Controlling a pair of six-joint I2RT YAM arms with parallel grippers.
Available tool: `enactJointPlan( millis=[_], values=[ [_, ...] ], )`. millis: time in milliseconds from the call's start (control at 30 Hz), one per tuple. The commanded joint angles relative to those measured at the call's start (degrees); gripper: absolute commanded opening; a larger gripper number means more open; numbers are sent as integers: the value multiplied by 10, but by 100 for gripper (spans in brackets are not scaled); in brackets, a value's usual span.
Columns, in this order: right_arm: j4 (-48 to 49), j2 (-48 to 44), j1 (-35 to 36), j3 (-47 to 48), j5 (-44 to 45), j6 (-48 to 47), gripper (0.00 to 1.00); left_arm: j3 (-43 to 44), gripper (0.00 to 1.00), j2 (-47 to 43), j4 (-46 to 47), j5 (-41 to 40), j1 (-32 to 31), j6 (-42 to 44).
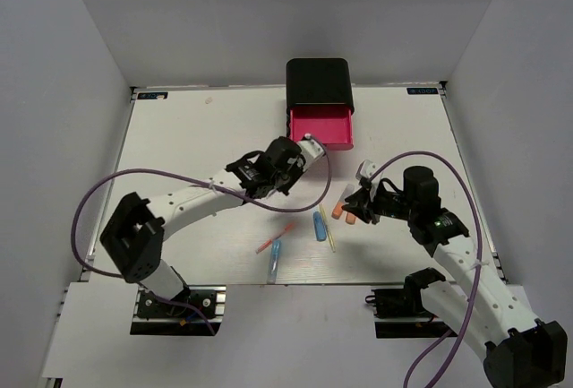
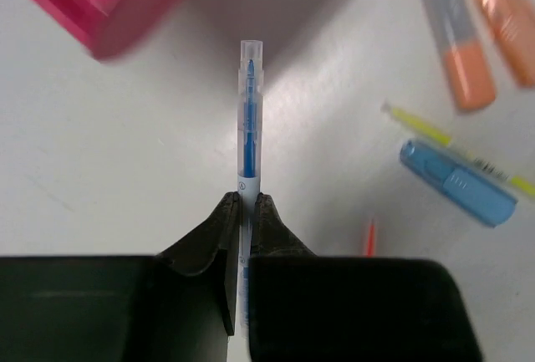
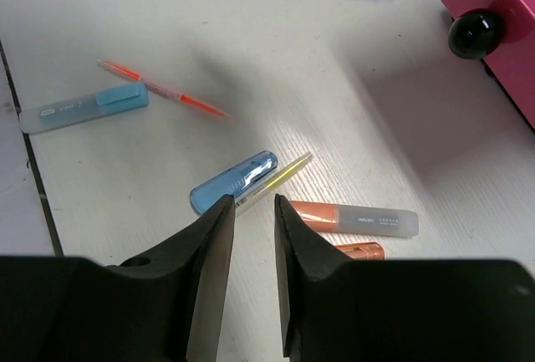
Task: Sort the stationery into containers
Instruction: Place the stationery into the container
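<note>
Over the table's middle, left gripper (image 2: 245,205) clamps a slim clear blue-ink pen (image 2: 249,103), likely bound for the open pink drawer (image 1: 320,128); right gripper (image 3: 251,211) hovers, jaws apart.

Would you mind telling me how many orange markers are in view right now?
2. The first orange marker lies on the table near the yellow stick; the second orange marker lies alongside it, partly hidden in the right wrist view. The cabinet could hide more.

thin blue pen (image 2: 248,119): gripped, near open pink drawer (image 1: 320,128) | other pens (image 1: 318,225): lying loose, clustered
</note>
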Motion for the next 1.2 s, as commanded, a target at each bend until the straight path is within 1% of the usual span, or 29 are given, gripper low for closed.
enactJointPlan(
  millis=[0, 100, 133, 200, 233, 300, 333, 367, 433, 467, 533, 633, 767, 833, 933, 1000, 1033, 1100, 1133, 1167],
  values=[
    [-8, -11, 0, -4, -5, -11, 32, 50, 0, -69, 26, -27, 5, 34],
    [-8, -16, -3, -10, -13, -14, 30, 57, 0, -91, 68, -6, 10, 82],
    [-9, -16, -2, -12, -19, -15, 30, 64, 0, -96, 81, 17, 16, 99],
    [-8, -14, -2, -14, -26, -18, 30, 88, 0, -89, 114, 38, 16, 139],
    [-8, -14, -3, -14, -27, -18, 30, 101, 0, -69, 121, 38, 21, 149],
    [-9, -13, -1, -13, -28, -23, 32, 176, 0, -20, 121, 54, 33, 166],
    [-9, -13, -1, -12, -28, -24, 32, 177, 0, -20, 121, 54, 33, 166],
    [-13, -14, -2, -11, -28, -26, 34, 212, 0, 15, 121, 63, 33, 176],
    [-15, -17, -3, -13, -28, -29, 35, 257, 0, 50, 121, 88, 39, 181],
    [-15, -20, -2, -12, -27, -31, 36, 271, 0, 83, 126, 96, 45, 187],
    [-18, -26, -3, -15, -24, -32, 38, 307, 0, 114, 126, 103, 45, 187],
    [-23, -44, -3, -19, -15, -32, 39, 330, 0, 158, 120, 109, 45, 187],
    [-26, -62, -2, -29, -5, -33, 42, 324, 0, 180, 131, 104, 50, 182],
    [-29, -71, -2, -34, 0, -33, 44, 319, 3, 181, 131, 97, 50, 182],
    [-32, -74, -2, -38, -1, -33, 45, 319, 10, 186, 137, 91, 50, 182],
    [-32, -74, -4, -39, -2, -33, 48, 319, 16, 186, 137, 86, 50, 182],
    [-32, -74, -2, -38, -1, -33, 51, 319, 22, 186, 137, 86, 50, 182],
    [-29, -73, -1, -38, -2, -33, 54, 311, 31, 186, 137, 72, 50, 177],
    [-31, -71, -2, -37, -3, -35, 55, 302, 41, 181, 143, 65, 50, 177],
    [-30, -71, -2, -37, -1, -36, 57, 297, 45, 181, 144, 65, 50, 177]
  ],
)
